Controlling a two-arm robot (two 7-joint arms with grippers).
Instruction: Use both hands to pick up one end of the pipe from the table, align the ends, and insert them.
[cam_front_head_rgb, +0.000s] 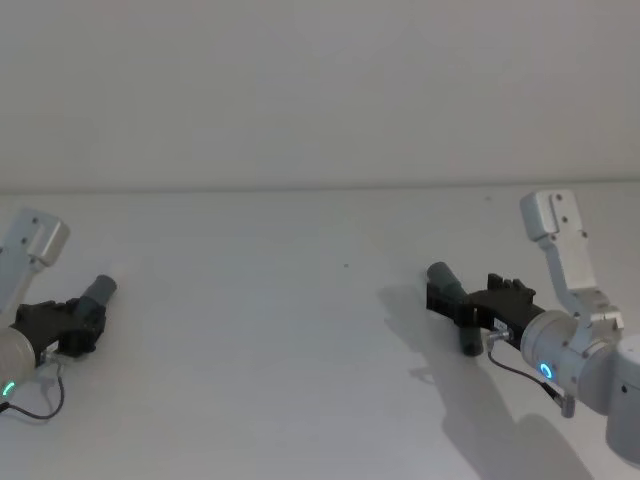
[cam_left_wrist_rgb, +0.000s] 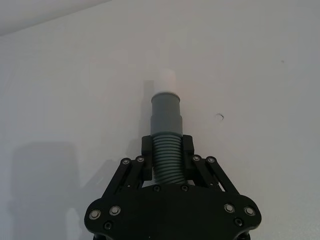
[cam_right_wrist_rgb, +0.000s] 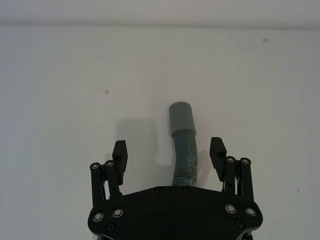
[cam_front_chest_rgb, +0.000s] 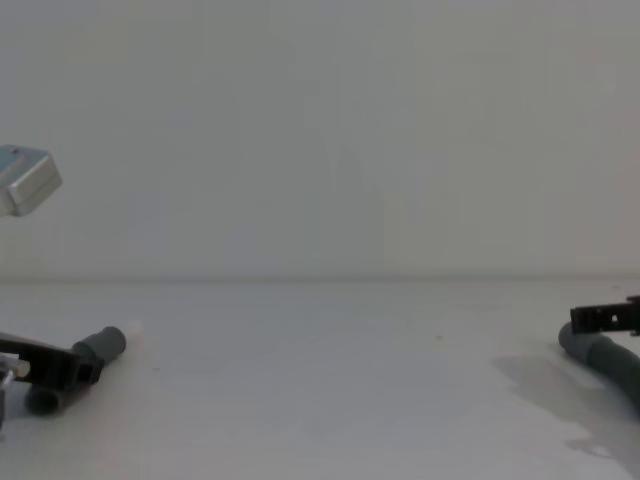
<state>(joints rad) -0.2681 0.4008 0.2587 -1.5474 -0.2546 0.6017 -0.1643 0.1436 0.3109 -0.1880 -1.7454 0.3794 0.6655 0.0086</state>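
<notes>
Fingers (cam_left_wrist_rgb: 148, 148) of the left gripper (cam_left_wrist_rgb: 167, 150) are closed tight on the pipe (cam_left_wrist_rgb: 167, 167), pinching its corrugated part just behind the cuff with the white tip (cam_left_wrist_rgb: 166, 112), which sticks out forward past them. In the head view this gripper sits low at the left side of the desk (cam_front_head_rgb: 260, 340). On the right side, the right gripper (cam_right_wrist_rgb: 168, 151) has its fingers (cam_right_wrist_rgb: 120, 155) spread wide. The plain sleeve (cam_right_wrist_rgb: 181, 120) and the hose behind it run up between them, nearer one finger than the other, and neither finger touches the hose.

As I judge it, the task is at an early stage. One end is firmly in hand, while the other is only bracketed and not yet gripped. The two ends lie well apart across the desk, so closing the right fingers, bringing the ends together, lining them up and pushing the white tip into the sleeve are all left to do
</notes>
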